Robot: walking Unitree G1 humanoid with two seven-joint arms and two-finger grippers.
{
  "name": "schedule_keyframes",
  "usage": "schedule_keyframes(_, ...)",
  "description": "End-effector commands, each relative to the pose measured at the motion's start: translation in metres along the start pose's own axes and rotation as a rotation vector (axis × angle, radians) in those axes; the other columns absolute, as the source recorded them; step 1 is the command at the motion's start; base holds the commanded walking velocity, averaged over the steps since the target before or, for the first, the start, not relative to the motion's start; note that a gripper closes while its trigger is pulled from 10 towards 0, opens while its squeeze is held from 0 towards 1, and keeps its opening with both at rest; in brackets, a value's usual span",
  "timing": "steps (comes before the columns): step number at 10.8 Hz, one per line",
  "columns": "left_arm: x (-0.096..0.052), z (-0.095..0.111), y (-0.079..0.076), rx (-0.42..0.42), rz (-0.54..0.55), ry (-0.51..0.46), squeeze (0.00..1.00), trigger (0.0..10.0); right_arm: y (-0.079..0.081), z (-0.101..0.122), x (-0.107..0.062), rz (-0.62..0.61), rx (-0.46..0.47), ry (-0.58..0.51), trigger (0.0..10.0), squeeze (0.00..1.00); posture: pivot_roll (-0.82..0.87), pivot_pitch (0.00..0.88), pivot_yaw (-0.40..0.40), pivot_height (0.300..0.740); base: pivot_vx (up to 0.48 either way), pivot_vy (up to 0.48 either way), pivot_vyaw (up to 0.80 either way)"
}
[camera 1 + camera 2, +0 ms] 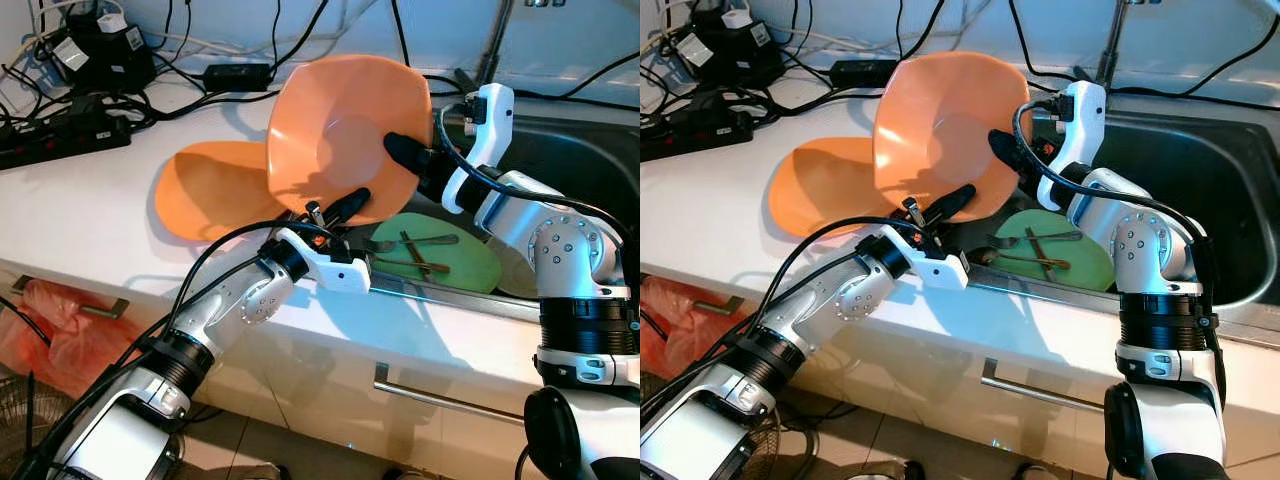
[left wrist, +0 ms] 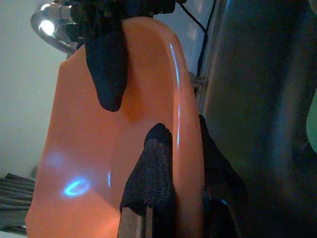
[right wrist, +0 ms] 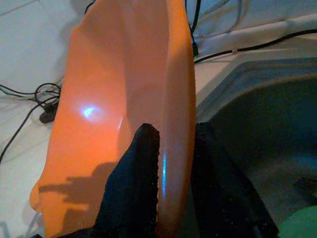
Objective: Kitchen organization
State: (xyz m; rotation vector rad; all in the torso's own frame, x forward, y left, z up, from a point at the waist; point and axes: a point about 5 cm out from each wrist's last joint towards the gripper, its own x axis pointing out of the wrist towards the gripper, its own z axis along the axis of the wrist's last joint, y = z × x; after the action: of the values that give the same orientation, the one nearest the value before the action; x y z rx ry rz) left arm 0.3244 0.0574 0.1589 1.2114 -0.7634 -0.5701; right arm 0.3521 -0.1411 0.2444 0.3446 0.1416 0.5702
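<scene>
I have the orange bowl (image 1: 345, 135) tipped up on edge in the upper middle of the frame, its hollow facing the camera, held clear of the counter (image 1: 90, 215). My right gripper (image 1: 410, 155) is clamped on its right rim, one finger inside and one behind, as the right wrist view shows. My left gripper (image 1: 345, 205) pinches the lower rim the same way. A second orange dish (image 1: 205, 190) lies flat on the counter just left and partly behind the bowl. Below right, a green plate (image 1: 445, 260) with cutlery (image 1: 420, 250) on it lies in the sink (image 1: 570, 160).

I judge this a two-handed carry or handover of the bowl, mid-step. Next I'd let one gripper go, then lower the bowl level onto the orange dish without snagging the cables (image 1: 200, 80) in the upper left.
</scene>
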Motion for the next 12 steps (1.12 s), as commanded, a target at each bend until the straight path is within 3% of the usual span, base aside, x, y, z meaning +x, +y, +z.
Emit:
schedule_keyframes(1, -0.011, 0.025, -0.037, -0.077, -0.126, -0.109, 0.0, 0.0, -0.019, -0.017, -0.005, -0.093, 0.022, 0.08, 0.0, 0.0, 0.04, 0.124, 0.063, 0.74, 0.0, 0.0, 0.0)
schedule_keyframes(7, -0.003, 0.024, -0.023, -0.107, -0.087, -0.122, 0.0, 1.2, -0.022, -0.02, -0.008, -0.112, 0.039, 0.073, 0.0, 0.0, 0.04, 0.124, 0.064, 0.74, 0.0, 0.0, 0.0)
schedule_keyframes(9, -0.002, 0.022, -0.019, -0.106, -0.075, -0.118, 0.0, 2.7, -0.023, -0.021, -0.009, -0.115, 0.041, 0.076, 0.0, 0.0, 0.04, 0.123, 0.062, 0.74, 0.0, 0.0, 0.0)
schedule_keyframes(10, 0.0, 0.02, -0.011, -0.126, -0.028, -0.111, 0.48, 10.0, -0.023, -0.021, -0.009, -0.115, 0.041, 0.077, 0.0, 0.0, 0.04, 0.122, 0.061, 0.74, 0.0, 0.0, 0.0)
schedule_keyframes(11, 0.002, 0.02, -0.003, -0.159, 0.025, -0.116, 1.0, 10.0, -0.022, -0.022, -0.008, -0.114, 0.041, 0.078, 0.0, 0.0, 0.04, 0.121, 0.06, 0.74, 0.0, 0.0, 0.0)
schedule_keyframes(12, 0.003, 0.02, 0.002, -0.167, 0.043, -0.123, 1.0, 10.0, -0.022, -0.022, -0.008, -0.113, 0.041, 0.078, 0.0, 0.0, 0.04, 0.121, 0.06, 0.74, 0.0, 0.0, 0.0)
